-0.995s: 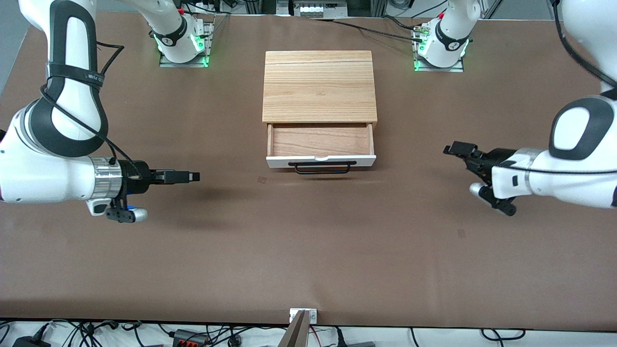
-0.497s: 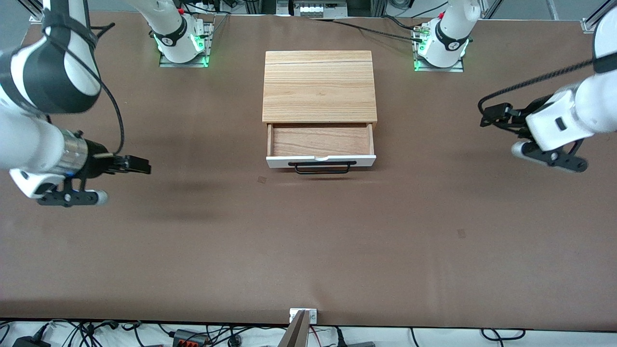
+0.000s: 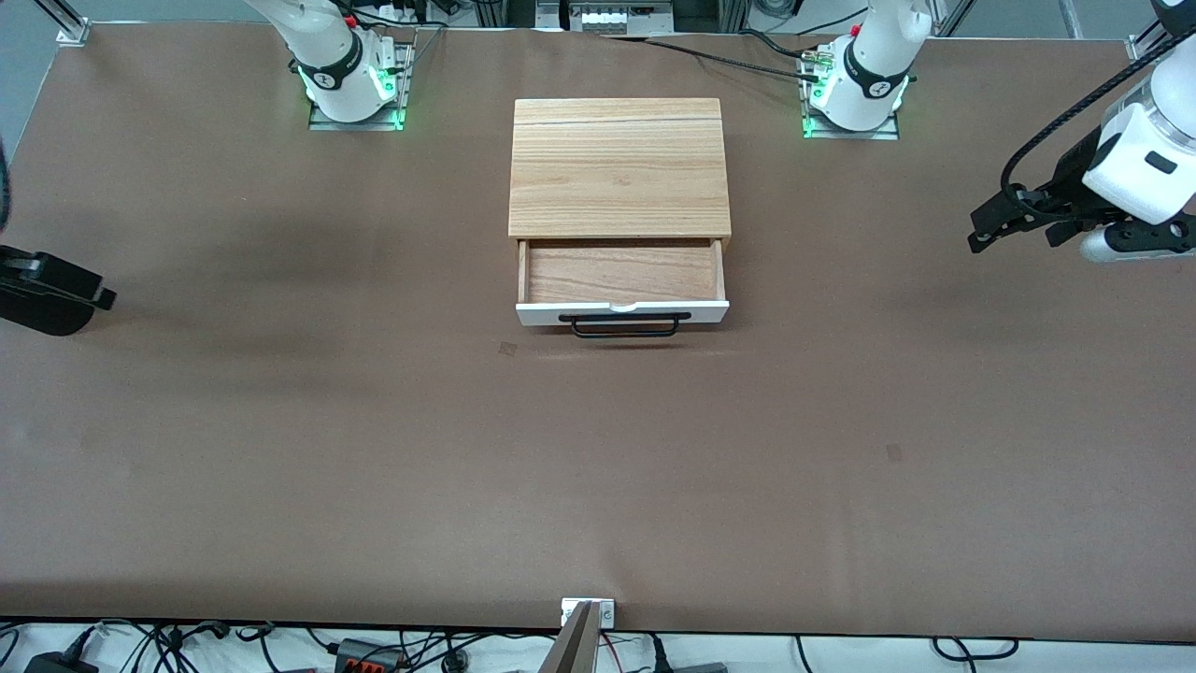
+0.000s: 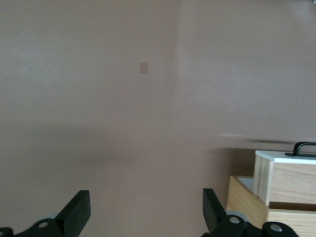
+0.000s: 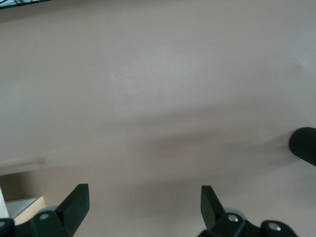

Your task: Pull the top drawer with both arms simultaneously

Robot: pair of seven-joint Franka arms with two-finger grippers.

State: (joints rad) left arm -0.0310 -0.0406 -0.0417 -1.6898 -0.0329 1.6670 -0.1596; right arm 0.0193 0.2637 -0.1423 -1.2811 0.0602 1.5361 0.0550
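Note:
The top drawer (image 3: 710,312) stands pulled out of the light wood cabinet (image 3: 619,168), toward the front camera. Its white front panel and black bar handle (image 3: 624,325) face that camera, and its wood inside looks empty. My left gripper (image 3: 995,222) is open and empty, up over the table at the left arm's end, well apart from the drawer. The left wrist view shows its gripper (image 4: 145,212) open, with the drawer (image 4: 286,177) at one side. My right gripper (image 3: 89,292) is at the picture's edge at the right arm's end. In its wrist view the gripper (image 5: 143,205) is open and empty.
The two arm bases (image 3: 350,79) (image 3: 855,89) stand farther from the front camera than the cabinet, one on each side. A small metal bracket (image 3: 589,612) sits at the table's near edge, with cables below it. A dark round object (image 5: 303,145) shows at the right wrist view's edge.
Both grippers have drawn away from the drawer toward their own ends of the table, the left one also rising. The drawer has stayed open and has not moved.

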